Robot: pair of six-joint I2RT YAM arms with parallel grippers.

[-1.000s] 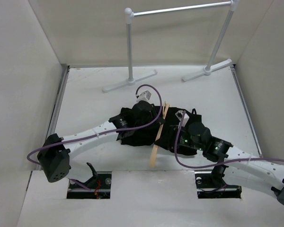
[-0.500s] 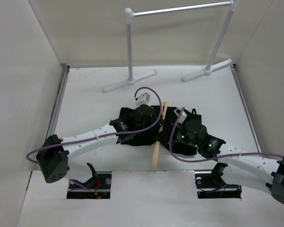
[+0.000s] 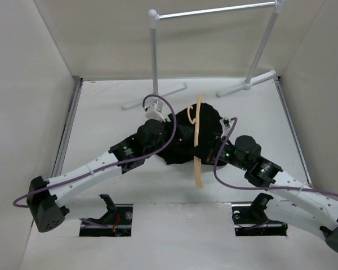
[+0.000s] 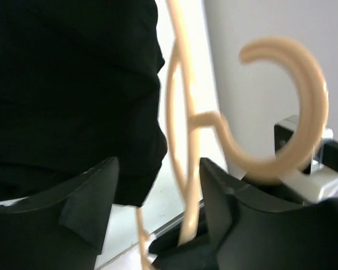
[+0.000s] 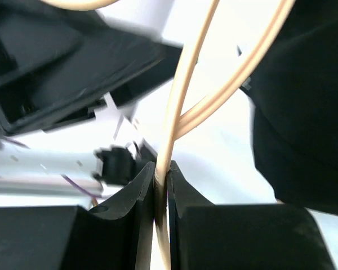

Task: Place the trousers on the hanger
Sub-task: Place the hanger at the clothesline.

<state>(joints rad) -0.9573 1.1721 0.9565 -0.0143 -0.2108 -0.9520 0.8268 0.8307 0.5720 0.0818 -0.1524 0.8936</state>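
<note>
Trousers: a soft, limp black garment held up off the tabletop; best gathered by a fold. Hanger: light, stiff and thin, held up in the air. Right tool is clenched on its bar. Left tool is released, jaws straddling it. Whether the cloth passes through the hanger is hidden.

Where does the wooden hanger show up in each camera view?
Top external: the hanger is at centre, running near to far over the trousers.
Left wrist: centre-right, hook at right, trousers left.
Right wrist: centre, pinched in the right gripper.
Shared landmark: the black trousers.
</note>
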